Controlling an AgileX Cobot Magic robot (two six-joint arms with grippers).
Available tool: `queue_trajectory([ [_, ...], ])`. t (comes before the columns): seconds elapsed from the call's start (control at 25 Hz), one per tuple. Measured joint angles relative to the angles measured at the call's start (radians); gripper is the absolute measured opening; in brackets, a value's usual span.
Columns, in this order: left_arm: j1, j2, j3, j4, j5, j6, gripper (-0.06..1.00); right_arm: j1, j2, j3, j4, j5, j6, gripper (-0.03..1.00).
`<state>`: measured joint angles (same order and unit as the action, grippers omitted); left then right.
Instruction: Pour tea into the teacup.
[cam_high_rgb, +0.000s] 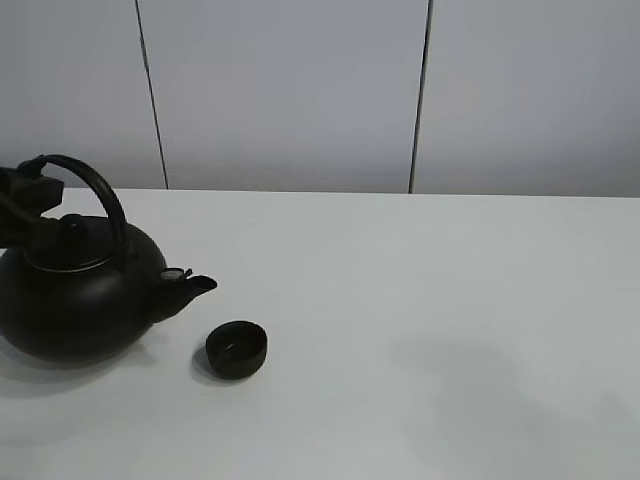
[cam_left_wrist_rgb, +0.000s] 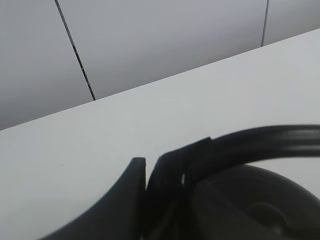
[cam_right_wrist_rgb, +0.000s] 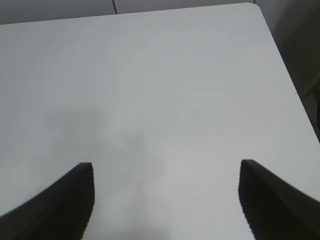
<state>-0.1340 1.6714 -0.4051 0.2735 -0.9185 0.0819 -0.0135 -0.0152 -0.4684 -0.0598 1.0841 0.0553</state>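
My left fingers (cam_left_wrist_rgb: 117, 205) are drawn in to a narrow gap and clamped on the arched handle (cam_left_wrist_rgb: 260, 140) of the black teapot (cam_high_rgb: 75, 300). They grip where the arch comes down on its 10 o'clock side in the high view. The pot's round body hangs below my grip, at the 9 o'clock edge of the white worktop (cam_high_rgb: 420, 330). I cannot tell whether its base rests on the surface or sits just above it. The spout (cam_high_rgb: 190, 285) points toward 3 o'clock.

The teacup (cam_high_rgb: 236, 349) stands upright on the worktop at about 4 o'clock from the pot. It is just beside the spout tip, a little below it and not touching it. Its inside is too dark to show any tea.

My right fingers (cam_right_wrist_rgb: 55, 205) are spread wide, with only the pale worktop showing between them.

Farthest off, at 12 o'clock, a grey panelled wall (cam_high_rgb: 290, 90) rises behind the worktop.
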Motion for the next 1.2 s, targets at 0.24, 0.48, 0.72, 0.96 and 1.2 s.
queue_trajectory([
  [0.24, 0.000, 0.000, -0.010, 0.042, 0.002, 0.000, 0.14, 0.000, 0.000, 0.000, 0.000, 0.000, 0.000, 0.54],
  [0.48, 0.000, 0.000, -0.033, 0.068, 0.031, 0.000, 0.14, 0.000, 0.000, 0.000, 0.000, 0.000, 0.000, 0.54],
  [0.72, 0.000, 0.000, -0.061, 0.088, 0.083, 0.000, 0.14, 0.000, 0.000, 0.000, 0.000, 0.000, 0.000, 0.54],
  [0.96, 0.000, 0.000, -0.075, 0.087, 0.109, -0.001, 0.13, 0.000, 0.000, 0.000, 0.000, -0.001, 0.000, 0.54],
  [1.2, 0.000, 0.000, -0.075, 0.087, 0.121, -0.001, 0.13, 0.000, 0.000, 0.000, 0.000, -0.001, 0.000, 0.54],
])
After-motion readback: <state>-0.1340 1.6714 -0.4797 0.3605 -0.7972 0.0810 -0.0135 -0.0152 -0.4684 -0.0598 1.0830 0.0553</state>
